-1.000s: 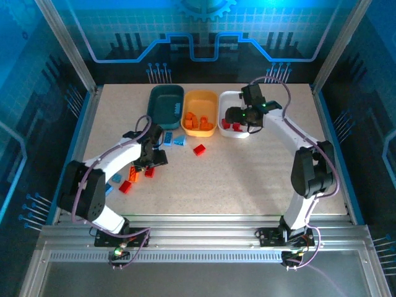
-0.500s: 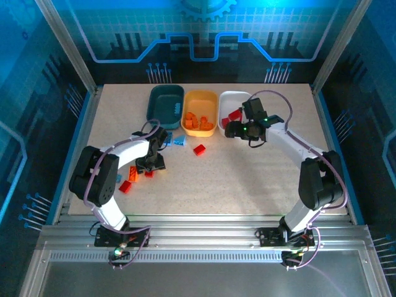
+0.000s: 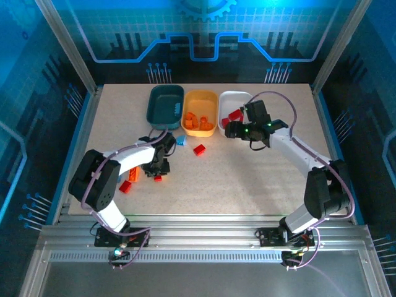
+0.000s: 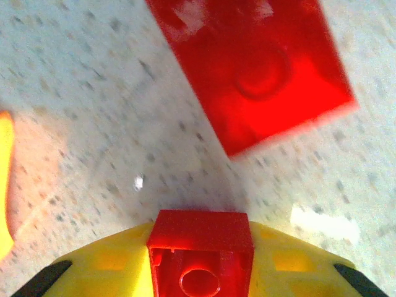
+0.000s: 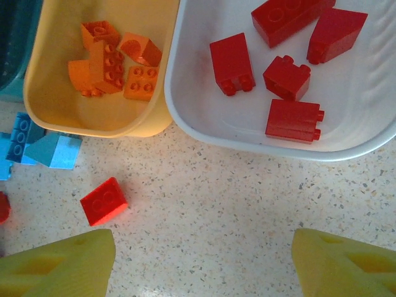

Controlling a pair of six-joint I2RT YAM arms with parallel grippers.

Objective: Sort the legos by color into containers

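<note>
My left gripper is shut on a small red brick, held just above the table between the yellow fingers. Another red brick lies on the table right ahead of it. My right gripper is open and holds nothing, hovering over bare table in front of the white tray, which holds several red bricks. The yellow tray holds several orange bricks. The teal tray stands left of the yellow one. One red brick lies loose near the right gripper.
Blue bricks lie by the yellow tray's front corner. A red brick and an orange one sit on the table left of the left gripper. The three trays stand in a row at the back.
The left gripper has shifted right and nearer, low over the table with the red brick. The right gripper has drawn back from over the white tray to the table in front of it.
</note>
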